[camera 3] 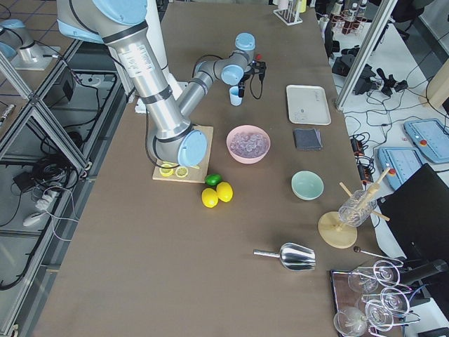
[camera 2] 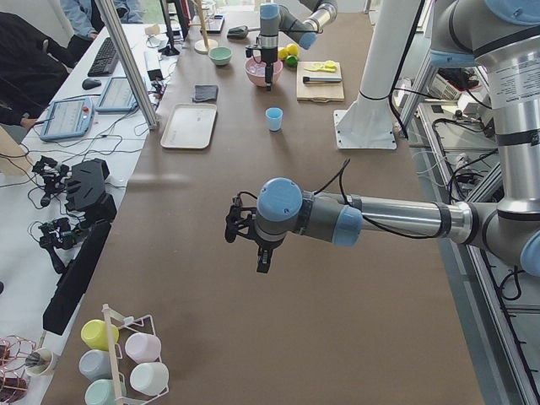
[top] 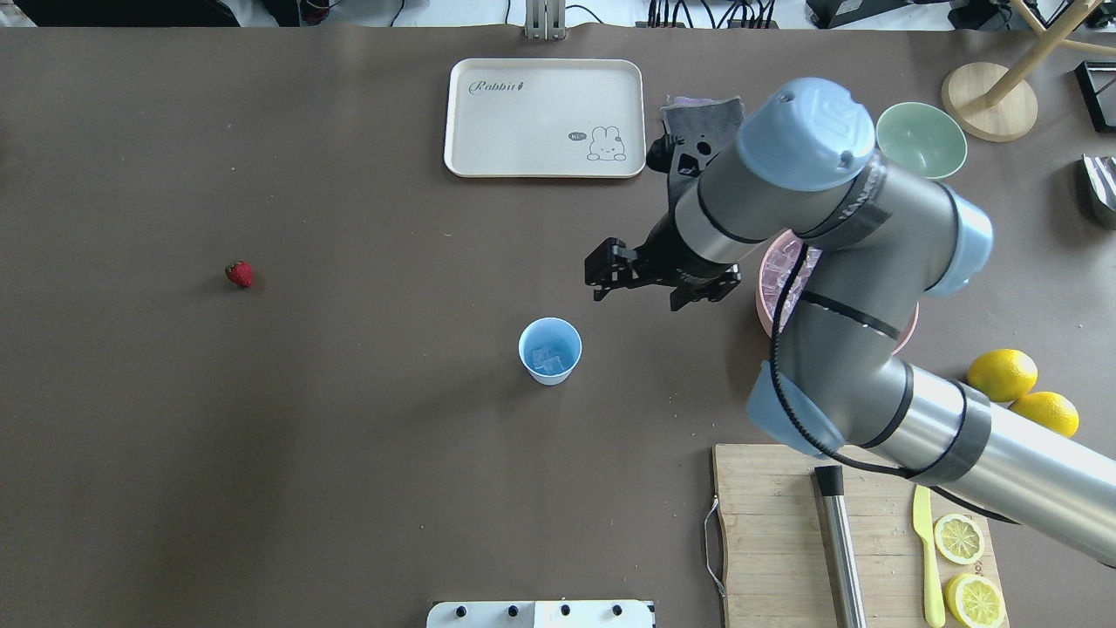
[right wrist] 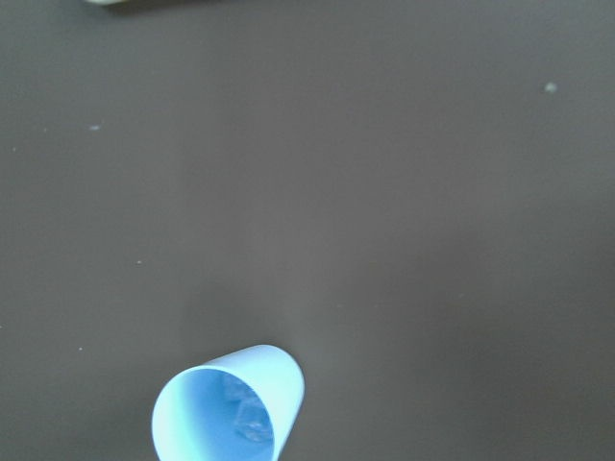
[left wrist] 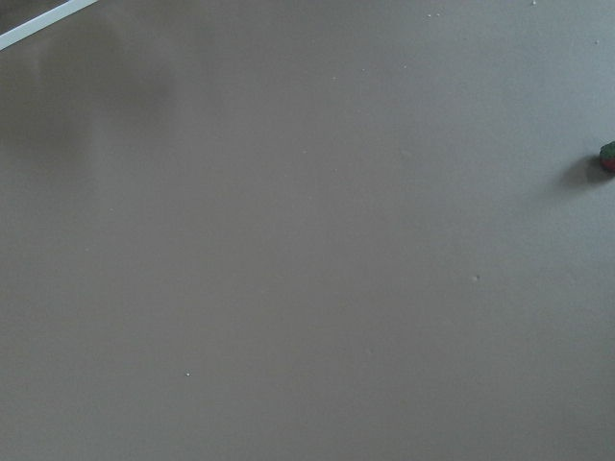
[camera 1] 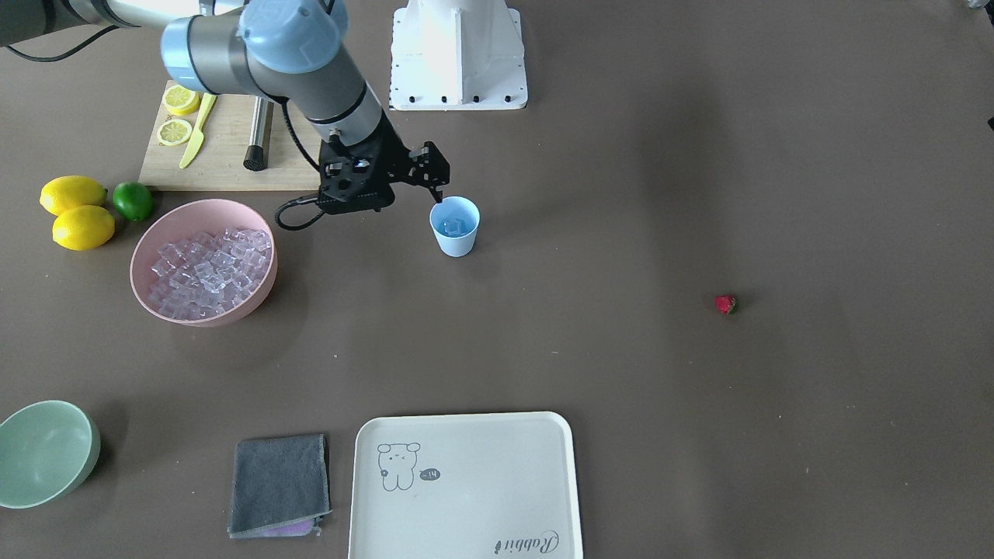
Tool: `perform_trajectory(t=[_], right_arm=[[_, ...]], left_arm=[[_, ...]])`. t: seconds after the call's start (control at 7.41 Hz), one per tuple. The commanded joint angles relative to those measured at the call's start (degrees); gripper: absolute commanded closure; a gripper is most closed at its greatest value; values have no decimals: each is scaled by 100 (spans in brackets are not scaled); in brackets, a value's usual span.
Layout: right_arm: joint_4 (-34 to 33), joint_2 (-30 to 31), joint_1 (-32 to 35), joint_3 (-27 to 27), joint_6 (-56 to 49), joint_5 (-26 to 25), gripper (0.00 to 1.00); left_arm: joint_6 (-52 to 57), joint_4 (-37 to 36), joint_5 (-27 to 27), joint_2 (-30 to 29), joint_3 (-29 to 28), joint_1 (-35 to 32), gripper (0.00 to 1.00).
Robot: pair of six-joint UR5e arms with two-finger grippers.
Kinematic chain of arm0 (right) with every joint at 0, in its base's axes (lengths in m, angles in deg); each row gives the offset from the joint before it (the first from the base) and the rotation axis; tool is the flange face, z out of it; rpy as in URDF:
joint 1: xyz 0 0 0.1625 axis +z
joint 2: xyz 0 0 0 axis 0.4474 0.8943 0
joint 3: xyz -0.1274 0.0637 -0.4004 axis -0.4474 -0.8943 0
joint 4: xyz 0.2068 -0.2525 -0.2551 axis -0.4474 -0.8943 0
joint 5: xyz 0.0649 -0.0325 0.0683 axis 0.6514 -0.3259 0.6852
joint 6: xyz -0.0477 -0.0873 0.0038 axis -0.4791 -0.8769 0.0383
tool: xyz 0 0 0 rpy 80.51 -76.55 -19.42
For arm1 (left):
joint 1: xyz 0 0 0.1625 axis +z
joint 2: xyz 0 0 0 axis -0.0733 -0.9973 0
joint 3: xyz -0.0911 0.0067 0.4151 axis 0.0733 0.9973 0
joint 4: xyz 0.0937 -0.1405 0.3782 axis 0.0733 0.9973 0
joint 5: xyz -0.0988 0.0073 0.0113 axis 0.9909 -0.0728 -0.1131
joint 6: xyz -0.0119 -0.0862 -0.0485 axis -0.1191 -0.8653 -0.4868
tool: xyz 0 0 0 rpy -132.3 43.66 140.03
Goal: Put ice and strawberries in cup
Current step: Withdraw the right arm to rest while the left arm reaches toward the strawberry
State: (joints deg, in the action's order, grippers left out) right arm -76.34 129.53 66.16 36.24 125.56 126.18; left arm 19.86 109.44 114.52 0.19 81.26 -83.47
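The pale-blue cup [camera 1: 454, 225] stands upright mid-table, with a few ice cubes [top: 548, 358] inside; it also shows in the overhead view [top: 550, 349] and at the bottom of the right wrist view [right wrist: 231, 408]. My right gripper [camera 1: 437, 186] hovers above and just beside the cup, open and empty [top: 600, 272]. More ice [camera 1: 210, 268] fills the pink bowl [camera 1: 146, 247]. The strawberry [camera 1: 726, 304] [top: 240, 274] lies alone on the table, far from the cup, and shows at the right edge of the left wrist view [left wrist: 608, 158]. My left gripper [camera 2: 240, 226] hangs over bare table, open and empty.
A white tray [camera 1: 466, 481], a grey cloth [camera 1: 279, 485] and a pale-green bowl [camera 1: 43, 454] sit at the operators' edge. A cutting board [camera 1: 225, 155] holds lemon slices, a knife and a metal rod. Two lemons [camera 1: 74, 194] and a lime [camera 1: 133, 200] lie beside the pink bowl.
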Motion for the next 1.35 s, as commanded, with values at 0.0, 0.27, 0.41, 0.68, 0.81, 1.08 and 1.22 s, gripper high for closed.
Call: perform_trajectory(t=[0.0, 0.27, 0.41, 0.68, 0.81, 1.08, 1.22], right_arm=[[-341, 626, 785, 311, -1128, 549, 0], [-719, 1275, 1505, 434, -2831, 726, 0], [-886, 1566, 1874, 435, -3605, 849, 0], [-976, 2182, 2377, 426, -4881, 868, 0], [-976, 2297, 2535, 435, -5061, 876, 0], [-976, 2534, 2869, 444, -5430, 973, 0], [-985, 2544, 2915, 435, -5484, 973, 0]], left_arm=[[-1536, 162, -172, -712, -12, 801, 3], [-3708, 241, -1012, -1469, -3, 1793, 3], [-4229, 477, -1078, -1524, -47, 2059, 3], [-5676, 856, -1761, -2118, -388, 2988, 3], [-6006, 900, -2373, -2270, -512, 3419, 3], [-6194, 1153, -2729, -2289, -792, 3783, 3], [-6229, 1843, -2896, -2315, -1316, 3914, 3]])
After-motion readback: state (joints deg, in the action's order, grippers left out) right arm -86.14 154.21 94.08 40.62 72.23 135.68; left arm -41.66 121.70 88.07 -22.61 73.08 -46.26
